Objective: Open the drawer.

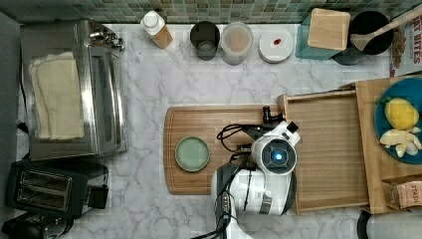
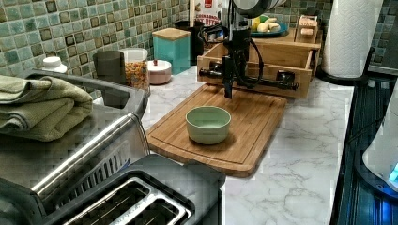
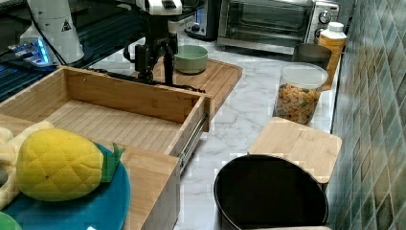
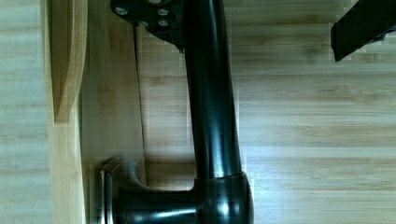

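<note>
Left view, near to far: toaster at the front, toaster oven behind it w/ a folded towel on top. Next the cutting board on the marble counter, green bowl sitting on it. Past the board, the gripper hangs at the drawer front, right by the black bar handle. In the wrist view one finger sits on one side of the handle and the other on the far side, bar between them w/ a gap, so released, not clamped on it. Drawer is pulled well out over the counter, tray bare inside, its front touching or just above the board edge, can't tell which. Farthest: the blue plate of toy food on the wooden drawer unit.
</note>
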Motion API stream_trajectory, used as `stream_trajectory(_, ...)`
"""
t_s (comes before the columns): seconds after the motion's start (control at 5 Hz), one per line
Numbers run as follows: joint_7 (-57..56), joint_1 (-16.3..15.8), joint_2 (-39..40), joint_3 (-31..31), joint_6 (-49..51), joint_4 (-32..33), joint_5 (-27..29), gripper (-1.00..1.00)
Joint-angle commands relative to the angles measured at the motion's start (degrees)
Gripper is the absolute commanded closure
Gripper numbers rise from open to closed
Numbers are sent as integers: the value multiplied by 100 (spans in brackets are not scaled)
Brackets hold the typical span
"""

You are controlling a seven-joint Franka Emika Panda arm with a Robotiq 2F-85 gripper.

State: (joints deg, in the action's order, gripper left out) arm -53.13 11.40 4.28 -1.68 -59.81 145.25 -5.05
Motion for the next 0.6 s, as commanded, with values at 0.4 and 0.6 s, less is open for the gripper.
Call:
stream_trajectory(0.4, 290, -749, -226, 752, 264, 275, 176, -100)
stream_trajectory(0.6, 305, -437, -224, 1062, 265, 274, 155, -100)
